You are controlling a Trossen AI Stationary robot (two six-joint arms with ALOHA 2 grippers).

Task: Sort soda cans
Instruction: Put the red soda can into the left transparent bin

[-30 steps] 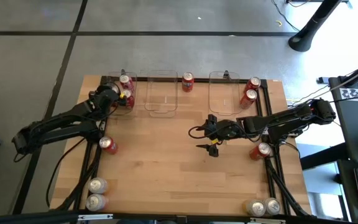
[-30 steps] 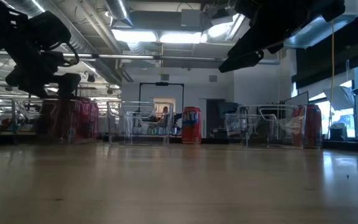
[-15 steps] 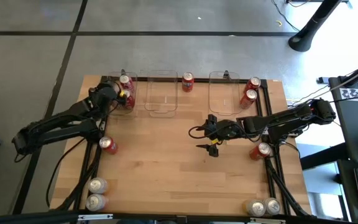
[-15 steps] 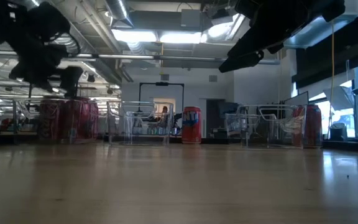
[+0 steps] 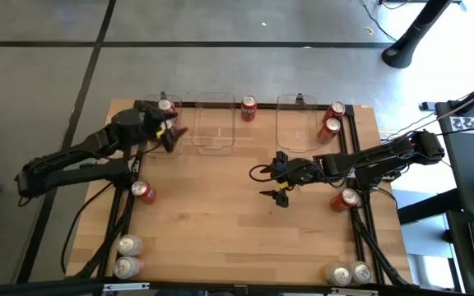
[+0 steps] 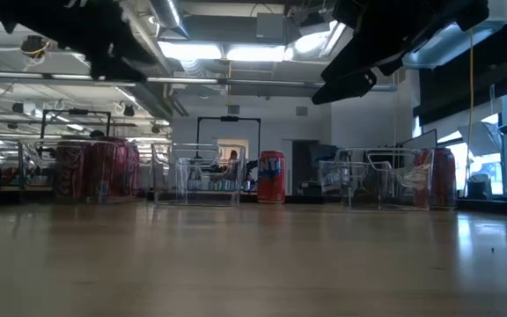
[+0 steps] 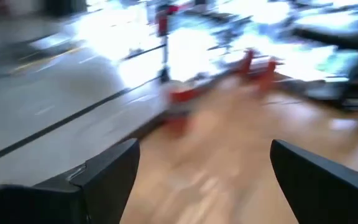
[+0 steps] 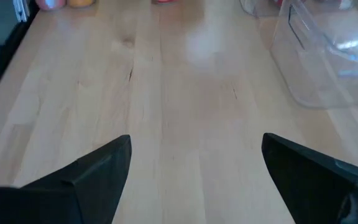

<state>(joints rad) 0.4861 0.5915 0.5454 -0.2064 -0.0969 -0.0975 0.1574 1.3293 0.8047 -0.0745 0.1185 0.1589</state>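
Wooden table (image 5: 220,238), pale planks, carries everything shown. Three clear plastic bins stand along its far edge: the left bin (image 5: 169,131), the middle bin (image 5: 213,123) and the right bin (image 5: 296,122).

Left gripper (image 5: 169,131) hovers over the left bin, fingers spread wide and holding nothing. Right gripper (image 5: 276,186) hangs above the bare centre of the table, just in front of the right bin, fingers likewise wide and empty.

Soda cans are small cylinders with silver tops. Red-bodied ones: two in the left bin (image 5: 165,105), one between the middle and right bins (image 5: 248,107), two beside the right bin (image 5: 333,119), one near the left edge (image 5: 143,191), one near the right edge (image 5: 346,199). Silver-grey pairs stand at the near-left corner (image 5: 127,255) and near-right corner (image 5: 349,274).
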